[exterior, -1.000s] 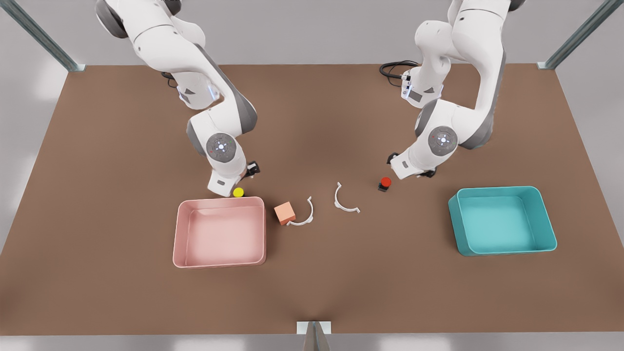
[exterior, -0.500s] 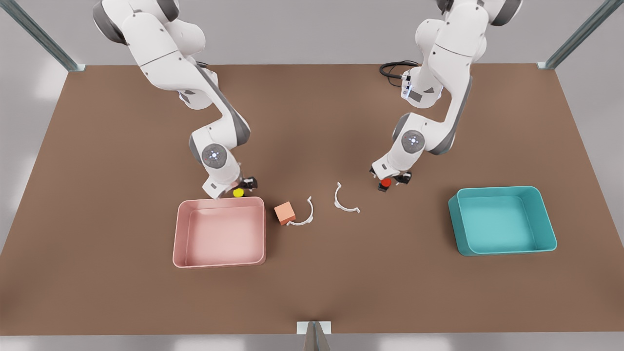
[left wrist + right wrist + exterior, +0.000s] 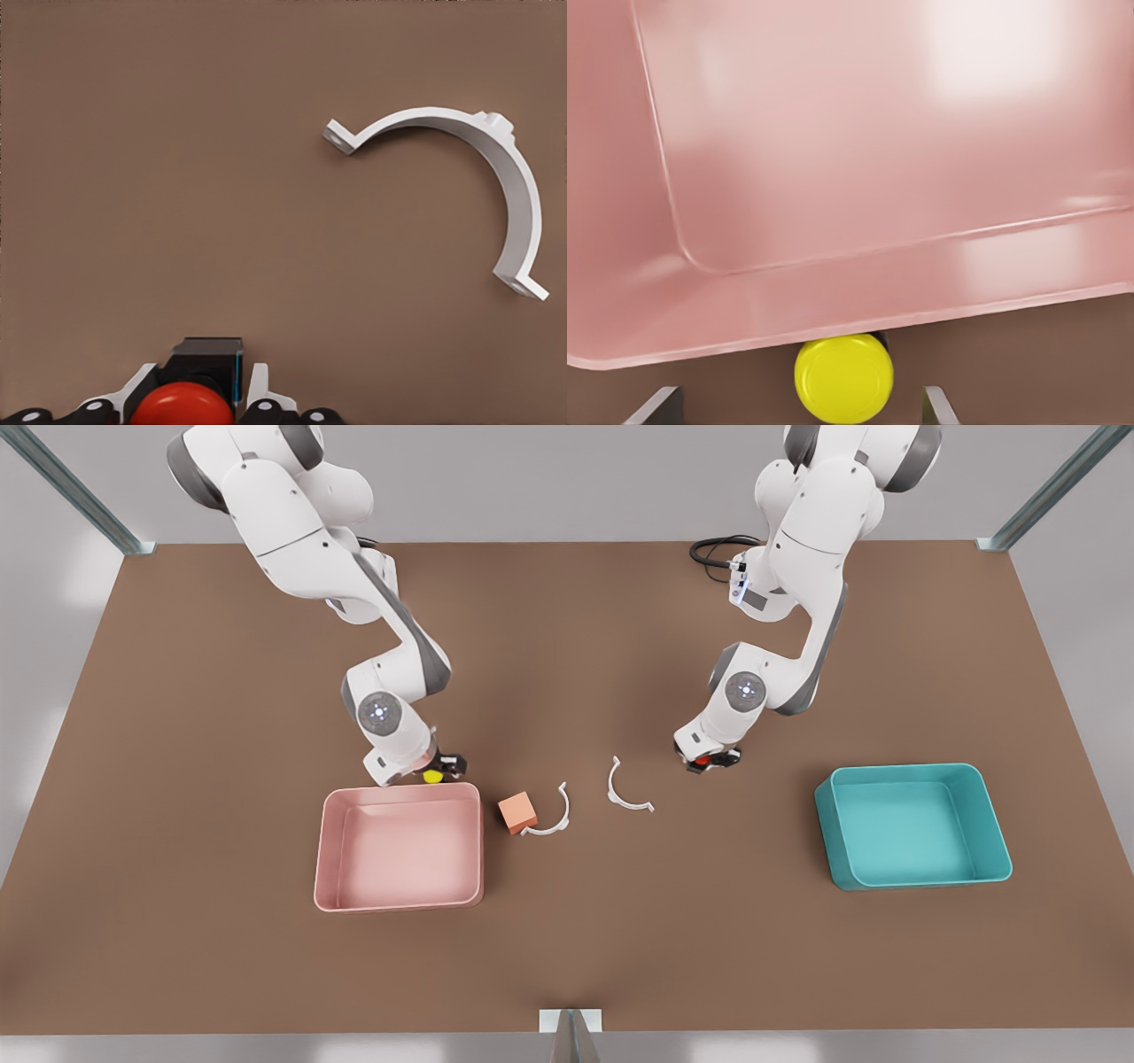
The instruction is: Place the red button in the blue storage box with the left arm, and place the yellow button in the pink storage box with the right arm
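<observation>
Both boxes sit empty: the pink box (image 3: 399,849) and the blue box (image 3: 912,825). The right gripper (image 3: 431,769) stands over the yellow button (image 3: 843,377), fingers apart, just beside the pink box's wall. The left gripper (image 3: 706,759) half hides the red button (image 3: 182,405), fingers spread either side.

The front view looks steeply down over the whole brown surface (image 3: 567,948). Both wrist views sit close: the right faces the pink storage box (image 3: 833,177), the left faces a white curved piece beyond the red button (image 3: 182,405).
</observation>
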Robot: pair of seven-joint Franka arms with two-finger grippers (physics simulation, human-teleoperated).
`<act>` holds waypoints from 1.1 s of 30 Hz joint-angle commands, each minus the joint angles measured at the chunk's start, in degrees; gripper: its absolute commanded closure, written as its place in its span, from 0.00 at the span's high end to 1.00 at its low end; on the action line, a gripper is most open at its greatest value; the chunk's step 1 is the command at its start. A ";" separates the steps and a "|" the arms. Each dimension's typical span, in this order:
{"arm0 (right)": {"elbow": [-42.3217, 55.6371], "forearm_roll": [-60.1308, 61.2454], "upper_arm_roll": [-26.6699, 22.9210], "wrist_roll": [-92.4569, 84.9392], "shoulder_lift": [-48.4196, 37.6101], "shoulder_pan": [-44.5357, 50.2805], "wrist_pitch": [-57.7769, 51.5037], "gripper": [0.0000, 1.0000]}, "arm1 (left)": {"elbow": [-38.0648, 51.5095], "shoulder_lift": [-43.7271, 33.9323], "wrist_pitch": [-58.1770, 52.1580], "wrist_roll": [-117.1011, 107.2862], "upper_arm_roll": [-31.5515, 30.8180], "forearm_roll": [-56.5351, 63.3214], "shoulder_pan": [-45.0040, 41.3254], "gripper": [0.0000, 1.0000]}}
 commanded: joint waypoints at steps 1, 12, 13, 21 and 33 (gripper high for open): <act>0.10 0.16 -0.03 -4.50 0.80 -0.27 0.42 1.00 | 0.00 -0.05 0.64 -1.42 0.02 0.06 0.04 0.60; 0.36 0.08 0.32 -7.67 4.23 -1.32 0.95 1.00 | 4.39 -9.63 -12.79 2.44 0.37 0.15 4.34 0.51; 0.36 0.08 0.41 -7.67 4.58 -1.32 1.74 1.00 | 8.08 -10.33 -18.78 6.48 0.37 0.15 7.16 0.51; -0.52 0.34 0.23 -18.48 5.11 -2.55 5.17 1.00 | 19.16 -9.72 -32.23 38.90 8.36 0.15 16.13 0.50; -0.96 0.34 0.14 -22.61 5.55 -3.61 5.26 0.36 | 30.23 5.31 -32.23 60.01 8.81 -2.49 29.05 1.00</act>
